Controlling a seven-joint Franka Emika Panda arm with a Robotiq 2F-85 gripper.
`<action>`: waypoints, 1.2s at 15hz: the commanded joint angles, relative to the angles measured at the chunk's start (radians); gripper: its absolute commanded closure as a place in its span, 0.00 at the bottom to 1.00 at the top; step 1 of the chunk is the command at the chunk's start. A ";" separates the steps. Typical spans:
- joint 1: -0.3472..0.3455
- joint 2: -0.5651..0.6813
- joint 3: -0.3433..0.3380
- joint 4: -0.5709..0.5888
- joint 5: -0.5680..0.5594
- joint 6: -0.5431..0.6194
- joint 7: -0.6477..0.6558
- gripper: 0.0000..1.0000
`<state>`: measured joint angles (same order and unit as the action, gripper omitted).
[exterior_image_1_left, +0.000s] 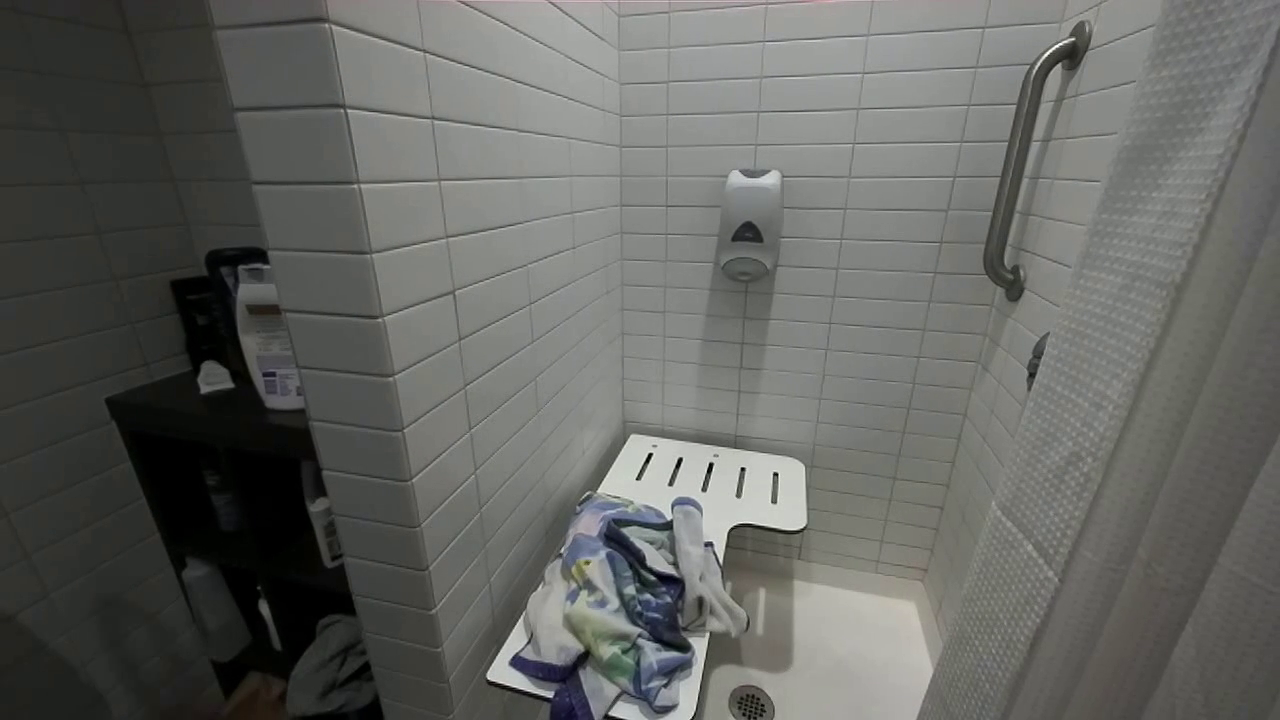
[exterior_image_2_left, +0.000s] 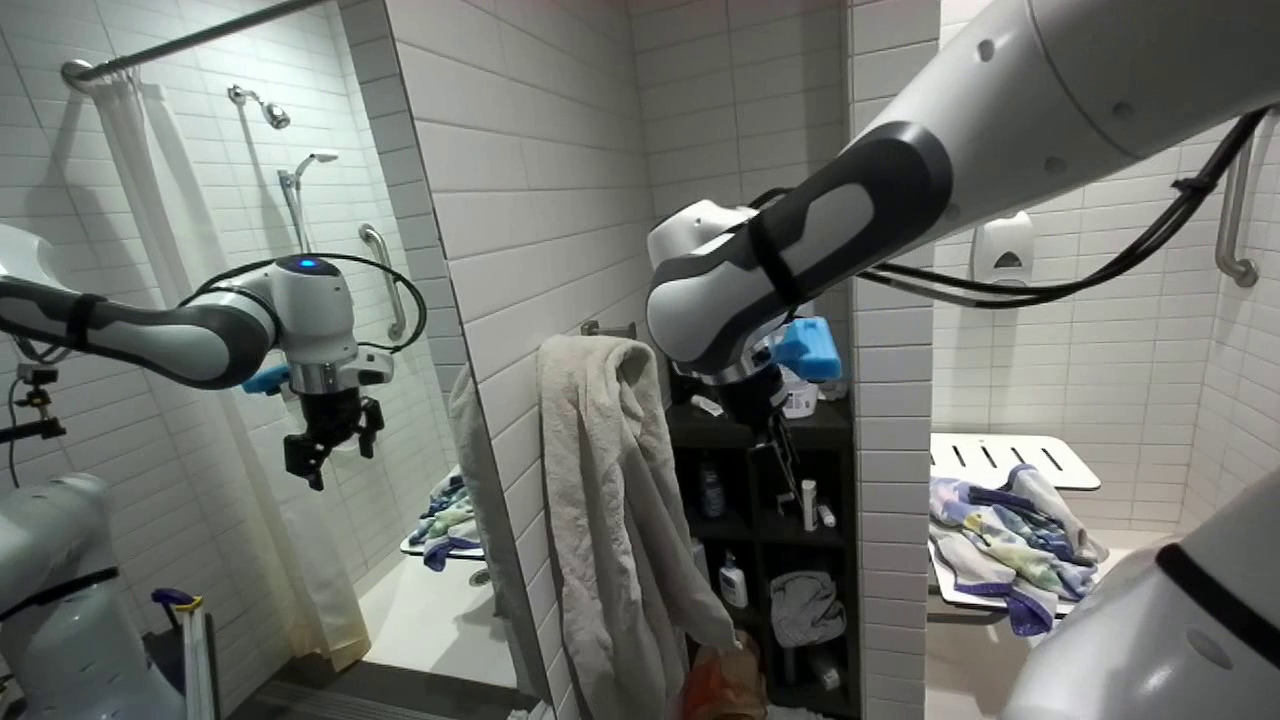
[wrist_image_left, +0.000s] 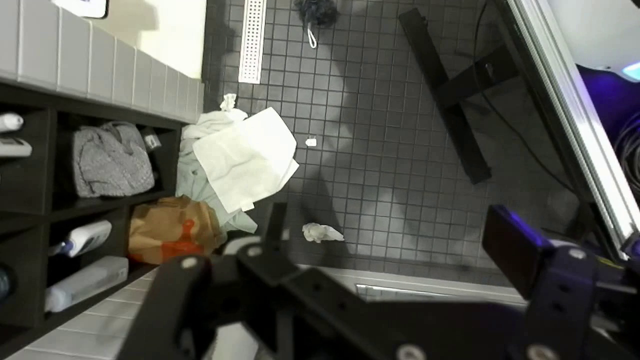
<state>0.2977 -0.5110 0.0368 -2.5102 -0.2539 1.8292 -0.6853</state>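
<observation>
The gripper (wrist_image_left: 392, 235) had its jaws spread wide with nothing between them, high above the tiled floor (wrist_image_left: 380, 165); whether any handling was finished could not be told. Nearby, a pale towel (exterior_image_2_left: 605, 490) hung by the dark shelf unit (exterior_image_2_left: 828, 430); farther off, a patterned towel (exterior_image_1_left: 625, 600) lay rumpled on the shower seat (exterior_image_1_left: 725, 480)

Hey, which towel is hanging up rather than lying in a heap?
The plain pale towel hanging from the metal wall fixture. The blue, yellow and green patterned towel, by contrast, lies bunched on the white slotted shower seat.
</observation>
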 joint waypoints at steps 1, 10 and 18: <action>0.023 0.033 0.032 0.041 -0.009 0.007 -0.092 0.00; 0.056 -0.068 -0.006 0.059 0.099 0.187 -0.436 0.00; 0.046 -0.160 0.017 0.134 0.017 0.193 -0.623 0.00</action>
<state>0.3362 -0.6538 0.0380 -2.3956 -0.1910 2.0449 -1.2061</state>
